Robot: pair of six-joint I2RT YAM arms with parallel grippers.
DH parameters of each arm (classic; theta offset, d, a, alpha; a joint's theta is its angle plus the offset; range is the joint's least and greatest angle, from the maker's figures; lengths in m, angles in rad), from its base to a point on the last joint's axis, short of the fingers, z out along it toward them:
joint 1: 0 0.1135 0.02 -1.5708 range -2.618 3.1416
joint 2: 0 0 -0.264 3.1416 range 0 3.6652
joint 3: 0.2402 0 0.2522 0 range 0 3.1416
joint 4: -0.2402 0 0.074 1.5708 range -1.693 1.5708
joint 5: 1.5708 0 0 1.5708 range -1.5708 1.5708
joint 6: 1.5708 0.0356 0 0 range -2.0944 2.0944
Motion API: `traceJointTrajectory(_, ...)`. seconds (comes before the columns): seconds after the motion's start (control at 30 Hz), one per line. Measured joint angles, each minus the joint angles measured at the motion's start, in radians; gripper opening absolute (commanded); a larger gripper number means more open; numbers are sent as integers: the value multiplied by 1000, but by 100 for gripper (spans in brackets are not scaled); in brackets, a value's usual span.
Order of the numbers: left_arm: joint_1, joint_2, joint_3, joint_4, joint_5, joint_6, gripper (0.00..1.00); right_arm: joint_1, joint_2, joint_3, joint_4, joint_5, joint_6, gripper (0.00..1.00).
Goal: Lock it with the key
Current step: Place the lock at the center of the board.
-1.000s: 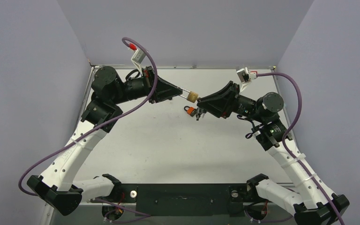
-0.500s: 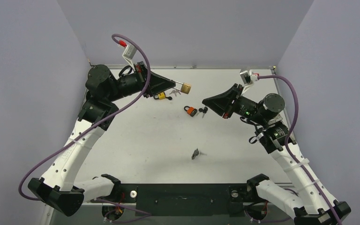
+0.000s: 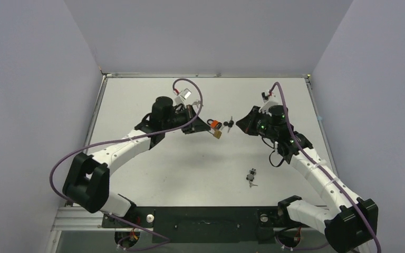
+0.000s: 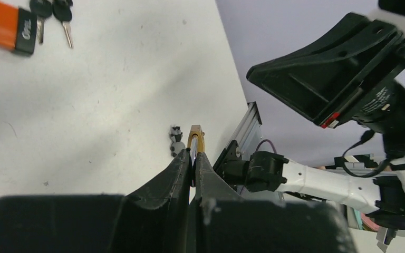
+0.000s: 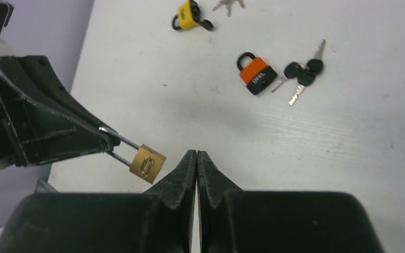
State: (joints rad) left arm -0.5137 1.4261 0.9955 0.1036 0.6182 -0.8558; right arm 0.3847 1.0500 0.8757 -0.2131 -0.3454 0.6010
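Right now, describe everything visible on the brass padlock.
The brass padlock is small, with a blocky gold-coloured body bearing an oval stamp and a silvery shackle whose two legs run into the left gripper. That gripper pinches the shackle, holding the body tilted in the air above the table. Nothing else touches it; no key shows in it. Whether the shackle is latched is hidden.
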Motion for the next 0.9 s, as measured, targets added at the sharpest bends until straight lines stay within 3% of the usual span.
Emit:
traceJointTrajectory(0.43,-274,335,-161,274,-45,-83,0,-13,34,-152,-53,249,109,0)
traceJointTrajectory(0.8,-324,493,-175,411,-24,-130,0,-13,24,-219,-52,290,146,0)
traceJointTrajectory(0.83,-328,500,-172,420,-20,-131,1,-13,24,-220,-53,290,148,0)
traceJointTrajectory(0.9,-334,514,-162,427,-13,-133,13,-13,24,-220,-51,290,149,0)
